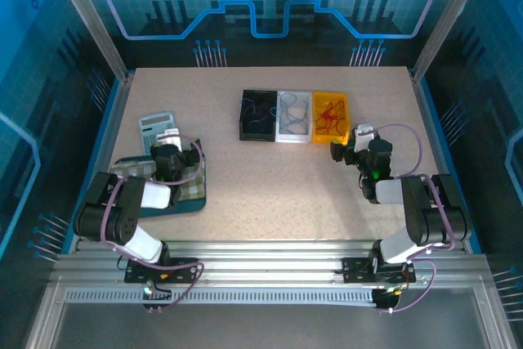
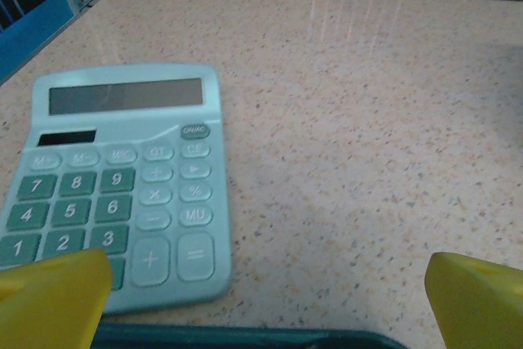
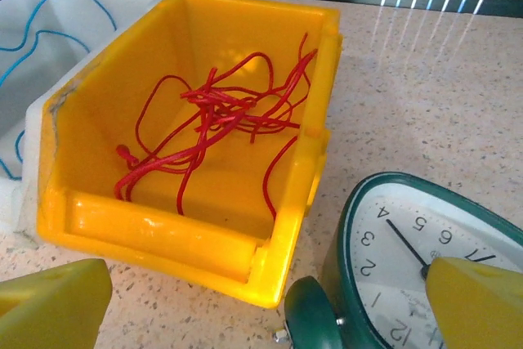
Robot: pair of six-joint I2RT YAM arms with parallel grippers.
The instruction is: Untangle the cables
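Top view, bins: I see three open-topped plastic bins in a touching row at the far middle of the table (image 1: 270, 194): a black bin (image 1: 243, 124), a white bin (image 1: 294, 138) and a yellow bin (image 1: 346, 112).
Top view, contents: a purple cable (image 1: 261, 110) loops in the black one, pale and blue strands lie in the white one, and the red cables (image 1: 329, 114) are in the yellow one.
Top view, arms: the left tool (image 1: 168, 143) sits just beside a calculator (image 1: 151, 127), above a checked cloth (image 1: 189, 188). The right tool (image 1: 350, 151) is near the yellow bin's near right corner.
Left wrist, tool: its blunt yellow fingertips (image 2: 49, 300) stand wide apart with nothing between them.
Left wrist, surfaces: the calculator is smooth pale green plastic with rounded keys, the number keys darker green, and a grey display. It lies flat on speckled beige table.
Right wrist, yellow bin: glossy moulded walls, a rolled front lip and a scuffed left rim. The red cables lie in a thin looping tangle on its floor.
Right wrist, white bin: it touches the yellow bin's left wall, and I see a blue cable (image 3: 49, 34) curving inside.
Right wrist, alarm clock (image 3: 409, 259): a rounded square, with a dark green case and a white face, just beside the yellow bin's near corner.
Right wrist, tool: spread wide, gripping nothing.
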